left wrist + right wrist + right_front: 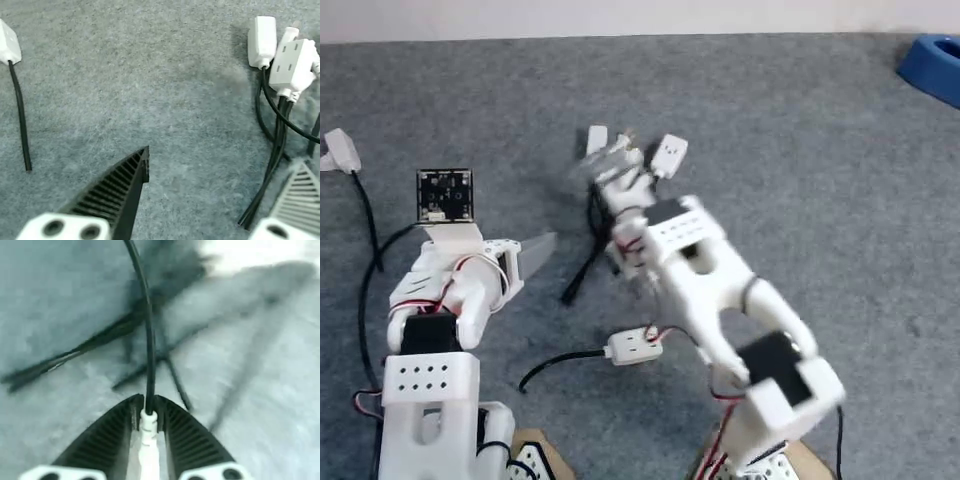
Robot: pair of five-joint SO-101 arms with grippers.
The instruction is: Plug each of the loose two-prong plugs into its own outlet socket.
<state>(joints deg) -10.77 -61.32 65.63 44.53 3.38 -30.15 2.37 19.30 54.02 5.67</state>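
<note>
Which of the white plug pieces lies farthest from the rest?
The white plug piece at the carpet's far left edge, beyond the left arm; the others lie near the right arm, one plug piece in the right gripper.

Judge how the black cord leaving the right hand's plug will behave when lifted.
Likely floppy: the cord bows as it leaves the right hand. Probably light, being thin. The white plug it grips looks rigid, so it should hold steady.
</note>
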